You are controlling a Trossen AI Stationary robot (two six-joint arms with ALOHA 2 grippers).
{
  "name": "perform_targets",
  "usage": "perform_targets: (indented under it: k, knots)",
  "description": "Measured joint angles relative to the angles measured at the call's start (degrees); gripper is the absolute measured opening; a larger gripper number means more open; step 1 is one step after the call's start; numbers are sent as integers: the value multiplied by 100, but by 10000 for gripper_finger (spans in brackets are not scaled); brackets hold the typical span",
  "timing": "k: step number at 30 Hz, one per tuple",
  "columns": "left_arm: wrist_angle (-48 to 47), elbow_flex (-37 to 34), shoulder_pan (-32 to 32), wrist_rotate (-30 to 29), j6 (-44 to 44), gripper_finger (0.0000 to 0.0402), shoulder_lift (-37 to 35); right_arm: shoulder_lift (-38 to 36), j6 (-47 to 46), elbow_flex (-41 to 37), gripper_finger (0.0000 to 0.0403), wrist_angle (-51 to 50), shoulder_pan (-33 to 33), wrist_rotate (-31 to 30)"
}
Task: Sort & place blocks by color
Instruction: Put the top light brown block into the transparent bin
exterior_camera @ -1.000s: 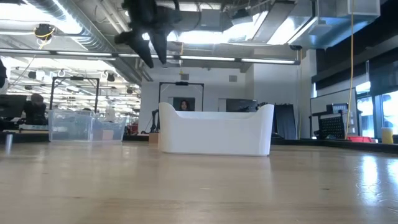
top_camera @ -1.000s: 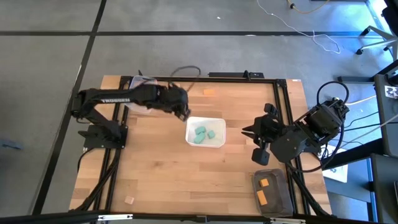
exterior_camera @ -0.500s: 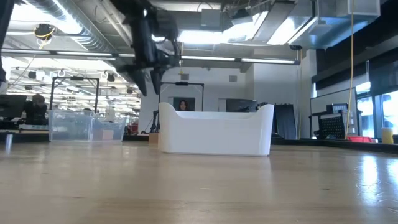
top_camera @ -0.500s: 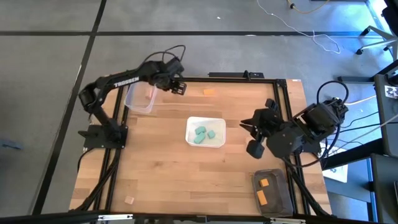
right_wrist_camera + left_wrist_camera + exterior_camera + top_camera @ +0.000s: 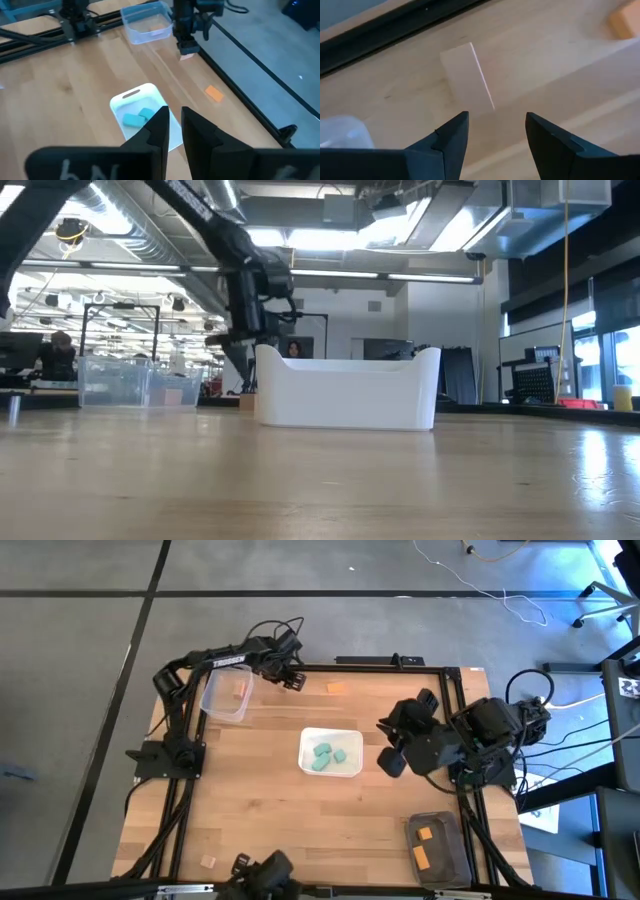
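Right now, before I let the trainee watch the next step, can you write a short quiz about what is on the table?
1. How many teal blocks lie in the white tray?
2. True or false: the left claw is shut on an orange block.
3. Where do two orange blocks lie together? A. white tray B. dark tray C. the floor

Key: 1. Three. 2. False; it is open over a pale wood block. 3. B.

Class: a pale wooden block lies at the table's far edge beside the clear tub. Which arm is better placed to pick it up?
The left. Its gripper hovers open right over the pale block, beside the clear tub. The right gripper sits across the white tray.
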State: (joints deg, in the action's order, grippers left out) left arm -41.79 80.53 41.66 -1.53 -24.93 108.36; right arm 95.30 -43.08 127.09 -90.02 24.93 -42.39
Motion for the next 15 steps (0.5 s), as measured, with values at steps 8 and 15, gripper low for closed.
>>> perform_targets:
  k: [8, 15]
  knots:
    - [142, 0, 121, -117, -115, 188, 370, 0, 290, 0, 51, 0, -479, 36]
    - [220, 0, 122, -382, -237, 188, 389, 2, 780, 0, 51, 0, -772, 202]
